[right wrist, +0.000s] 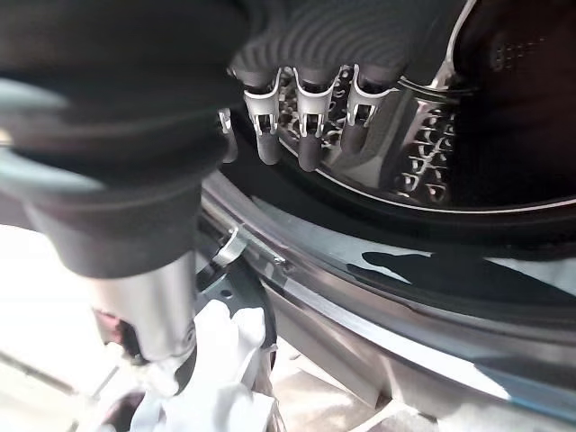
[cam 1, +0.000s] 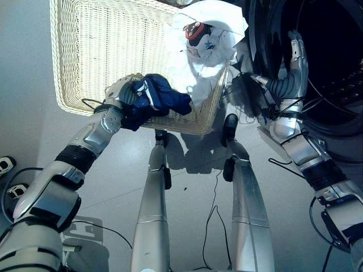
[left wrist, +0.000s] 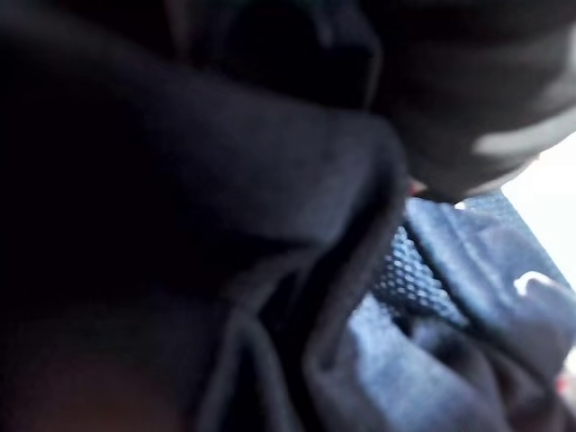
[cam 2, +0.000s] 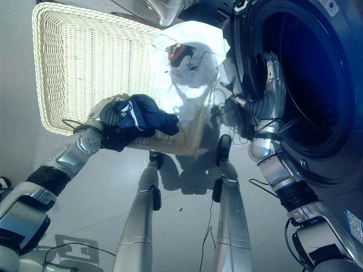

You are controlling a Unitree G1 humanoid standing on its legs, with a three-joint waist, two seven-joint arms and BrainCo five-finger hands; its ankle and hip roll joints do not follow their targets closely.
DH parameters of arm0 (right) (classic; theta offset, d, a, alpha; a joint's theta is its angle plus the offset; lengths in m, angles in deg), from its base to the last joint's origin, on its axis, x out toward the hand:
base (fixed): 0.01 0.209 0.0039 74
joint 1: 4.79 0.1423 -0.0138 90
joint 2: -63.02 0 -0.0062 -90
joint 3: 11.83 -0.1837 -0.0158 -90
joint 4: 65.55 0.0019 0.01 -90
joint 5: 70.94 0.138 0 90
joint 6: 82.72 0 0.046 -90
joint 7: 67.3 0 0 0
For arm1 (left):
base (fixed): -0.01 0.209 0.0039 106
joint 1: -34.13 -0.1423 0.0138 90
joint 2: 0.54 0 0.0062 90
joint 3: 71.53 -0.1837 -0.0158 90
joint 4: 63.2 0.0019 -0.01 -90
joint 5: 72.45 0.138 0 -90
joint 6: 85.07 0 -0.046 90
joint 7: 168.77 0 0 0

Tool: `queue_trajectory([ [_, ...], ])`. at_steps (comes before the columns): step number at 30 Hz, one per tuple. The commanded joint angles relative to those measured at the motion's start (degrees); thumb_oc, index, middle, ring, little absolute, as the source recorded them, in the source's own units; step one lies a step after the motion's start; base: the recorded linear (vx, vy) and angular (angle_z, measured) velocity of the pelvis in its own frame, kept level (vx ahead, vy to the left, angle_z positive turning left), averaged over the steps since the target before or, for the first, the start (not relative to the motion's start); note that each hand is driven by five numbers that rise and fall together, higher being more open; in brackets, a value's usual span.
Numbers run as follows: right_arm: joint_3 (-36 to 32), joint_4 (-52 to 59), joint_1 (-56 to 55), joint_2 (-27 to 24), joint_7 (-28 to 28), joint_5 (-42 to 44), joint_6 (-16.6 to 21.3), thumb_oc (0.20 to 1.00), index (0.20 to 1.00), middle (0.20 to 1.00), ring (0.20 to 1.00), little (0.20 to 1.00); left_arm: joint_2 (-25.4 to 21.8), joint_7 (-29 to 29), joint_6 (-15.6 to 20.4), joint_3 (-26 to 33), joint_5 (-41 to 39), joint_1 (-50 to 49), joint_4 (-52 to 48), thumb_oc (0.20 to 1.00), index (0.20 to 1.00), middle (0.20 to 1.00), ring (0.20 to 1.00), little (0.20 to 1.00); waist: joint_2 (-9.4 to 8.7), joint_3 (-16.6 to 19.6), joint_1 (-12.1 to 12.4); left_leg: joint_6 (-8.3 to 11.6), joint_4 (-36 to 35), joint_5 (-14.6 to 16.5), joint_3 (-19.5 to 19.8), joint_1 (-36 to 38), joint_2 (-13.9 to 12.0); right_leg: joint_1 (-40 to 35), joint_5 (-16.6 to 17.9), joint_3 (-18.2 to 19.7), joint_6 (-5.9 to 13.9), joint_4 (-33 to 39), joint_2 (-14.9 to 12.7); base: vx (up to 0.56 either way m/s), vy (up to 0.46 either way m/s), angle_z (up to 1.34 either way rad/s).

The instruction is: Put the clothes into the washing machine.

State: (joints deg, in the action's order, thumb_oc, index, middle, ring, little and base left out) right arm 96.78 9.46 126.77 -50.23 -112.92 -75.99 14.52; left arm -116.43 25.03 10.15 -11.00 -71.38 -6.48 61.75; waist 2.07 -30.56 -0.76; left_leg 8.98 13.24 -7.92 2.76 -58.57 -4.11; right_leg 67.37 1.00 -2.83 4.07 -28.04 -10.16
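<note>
A dark blue garment (cam 1: 156, 99) is bunched up in the left hand (cam 1: 126, 92), whose fingers are curled round it, right at the near rim of the wicker basket (cam 1: 91, 51). In the left wrist view the lens is pretty much smothered by dark folds, so a decent wad of cloth is gripped.

A white garment (cam 1: 207, 42) with a red and black print is draped over the basket's corner nearest the washing machine (cam 2: 300, 73), with part of it hanging over the rim.

The right hand (cam 2: 272, 76) is held at the drum opening with its fingers straight and nothing in them.

Handling-wise, both pieces can be judged soft, light and floppy, so nothing fragile is at stake. Trailing ends could probably get snagged on the wicker or the door rim. The blue one is best kept gathered in a bunch. The white one is likely best pinched at the raised hump near the print.
</note>
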Motion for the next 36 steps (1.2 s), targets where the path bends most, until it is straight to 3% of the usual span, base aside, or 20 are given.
queue_trajectory([
  [1,-4.9,6.4,-3.8,1.5,1.5,13.1,8.6,1.0,1.0,1.0,1.0,1.0,6.9,3.5,12.1,6.1,-13.8,-7.4,-0.2,0.2,0.2,0.2,0.2,0.2,0.9,0.8,-0.9,-4.58,4.4,2.9,-2.7,-1.3,3.2,-3.5,5.2,-3.2,4.0,5.8,3.8,0.0,0.0,0.0],
  [3,-7.3,7.5,-6.1,5.0,4.8,19.7,11.4,1.0,1.0,1.0,1.0,1.0,9.6,2.7,18.8,11.2,-20.0,-9.2,-3.8,0.2,0.2,0.2,0.2,0.2,0.67,0.8,-0.6,-4.66,4.2,3.0,-2.3,-1.2,3.4,-3.5,4.9,-3.3,3.83,5.5,3.8,0.0,0.0,0.0],
  [7,-10.6,12.6,-11.6,12.7,12.7,29.4,15.8,1.0,1.0,1.0,1.0,1.0,15.6,-1.3,28.5,17.3,-27.0,-13.7,-13.5,0.2,0.2,0.2,0.2,0.2,0.17,0.8,-0.3,-5.06,3.4,2.8,-1.8,-0.8,4.0,-3.8,4.8,-3.7,3.47,5.5,3.8,0.0,0.0,0.0],
  [10,-10.7,13.2,-12.1,13.2,13.1,29.6,16.1,1.0,1.0,1.0,1.0,1.0,15.9,-1.7,29.1,17.5,-27.6,-14.1,-14.4,0.2,0.2,0.2,0.2,0.2,0.12,0.8,-0.3,-5.12,3.4,2.7,-1.7,-0.7,4.0,-3.9,4.8,-3.7,3.44,5.5,3.9,0.0,0.0,0.0],
  [11,-10.8,16.6,-13.6,16.2,13.9,28.9,17.1,1.0,1.0,1.0,1.0,1.0,17.9,-3.7,30.9,18.2,-28.9,-15.3,-19.1,0.2,0.2,0.2,0.2,0.2,-0.14,0.8,-0.3,-5.39,3.1,2.5,-1.5,-0.6,4.2,-3.9,5.0,-3.7,3.28,5.6,4.0,0.0,0.0,0.0],
  [14,-10.4,20.3,-14.3,18.0,17.1,27.9,16.5,1.0,1.0,1.0,1.0,1.0,20.2,-6.0,32.6,19.0,-28.7,-16.3,-24.3,0.2,0.2,0.2,0.2,0.2,-0.17,0.8,-0.3,-5.78,2.5,2.3,-1.3,-0.3,4.5,-4.2,5.2,-3.7,3.17,6.0,4.1,0.0,0.0,0.0],
  [17,-9.8,21.9,-14.3,18.2,21.0,29.3,14.8,1.0,1.0,1.0,1.0,1.0,20.6,-6.0,32.9,19.1,-28.2,-16.5,-26.9,0.2,0.2,0.2,0.2,0.2,-0.01,0.8,-0.2,-5.87,2.2,2.2,-1.3,-0.1,4.7,-4.4,5.3,-3.7,3.17,6.3,4.1,0.0,0.0,0.0],
  [19,-8.4,23.7,-14.0,18.2,29.3,34.8,10.5,1.0,1.0,1.0,1.0,1.0,20.9,-7.0,33.2,19.8,-29.1,-16.3,-30.2,0.2,0.2,0.2,0.2,0.2,0.06,0.8,0.1,-5.89,2.0,1.9,-1.2,0.1,4.8,-4.7,5.4,-3.9,3.14,6.6,3.8,0.0,0.0,0.0],
  [24,-5.9,25.6,-14.2,17.6,38.3,39.8,6.6,1.0,1.0,1.0,1.0,1.0,21.9,-11.9,33.7,20.4,-31.3,-17.3,-35.4,0.2,0.2,0.2,0.2,0.2,0.0,0.8,0.7,-5.76,1.9,1.7,-0.8,0.2,5.2,-5.0,5.4,-4.5,3.23,6.8,3.3,0.0,-0.015,0.0],
  [36,-0.3,27.2,-10.9,15.8,52.3,50.0,-2.6,1.0,1.0,1.0,1.0,1.0,19.7,-10.0,31.0,17.8,-23.1,-15.0,-39.8,0.2,0.2,0.2,0.2,0.2,-0.3,0.8,1.7,-5.72,2.5,1.3,0.1,-0.4,5.6,-5.0,5.5,-5.5,3.19,6.6,2.9,0.0,-0.017,0.0],
])
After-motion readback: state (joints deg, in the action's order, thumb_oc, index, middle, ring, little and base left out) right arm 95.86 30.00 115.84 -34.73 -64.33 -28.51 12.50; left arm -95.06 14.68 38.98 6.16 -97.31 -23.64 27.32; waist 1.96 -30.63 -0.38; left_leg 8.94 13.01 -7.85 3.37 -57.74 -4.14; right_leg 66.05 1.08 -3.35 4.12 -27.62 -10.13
